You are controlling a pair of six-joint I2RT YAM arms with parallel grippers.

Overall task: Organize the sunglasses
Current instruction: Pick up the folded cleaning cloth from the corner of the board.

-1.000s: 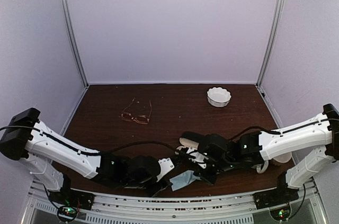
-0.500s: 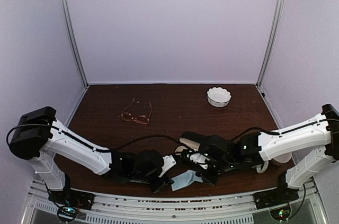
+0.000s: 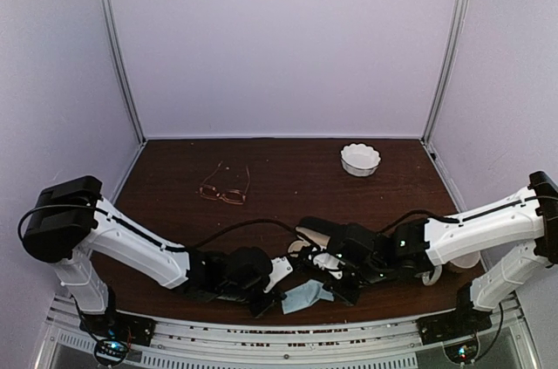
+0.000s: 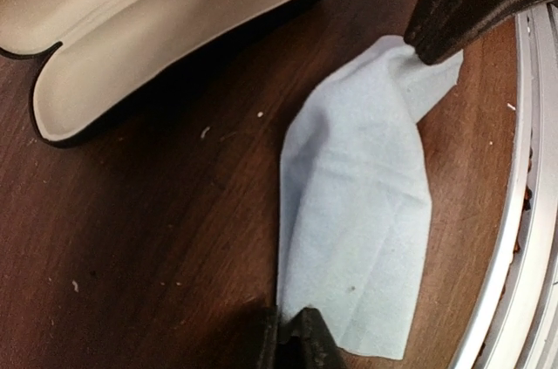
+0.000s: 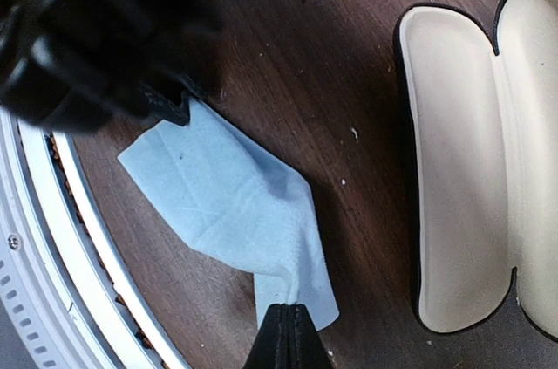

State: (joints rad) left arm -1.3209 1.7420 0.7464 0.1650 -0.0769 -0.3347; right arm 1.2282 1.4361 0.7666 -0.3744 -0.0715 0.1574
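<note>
Sunglasses (image 3: 223, 192): one pair in view, a thin reddish-copper wire frame with small lenses. It lies flat on the far left part of the desk (image 3: 288, 177), well apart from the left arm (image 3: 131, 242) and the right arm (image 3: 484, 228). The temples are unfolded. You see the lens front on the near side, with both temples pointing toward the far wall. The long axis of the front runs left to right, its right end a little nearer.

Desk surface: dark brown wood grain, matte, with pale specks showing in the wrist views.

Cloth (image 4: 357, 212): light blue, soft, finely woven. It is folded over on itself into a loose strip with shallow creases and lies at the near edge, beside the silver metal rail (image 4: 523, 212). Your left jaws stand narrow, tips nearly together, closing on one end of the cloth. Your right jaws are fully closed and pinch the opposite corner into a small gathered point. The cloth stretches between the two.

Case (image 4: 174, 29): black oblong hard shell with rounded ends. It is open, with the smooth cream lining facing up. It sits just beyond the cloth on the far side, not touching it.

Bowl (image 3: 360, 160): small, white, with a scalloped rim, on the far right of the desk.
</note>
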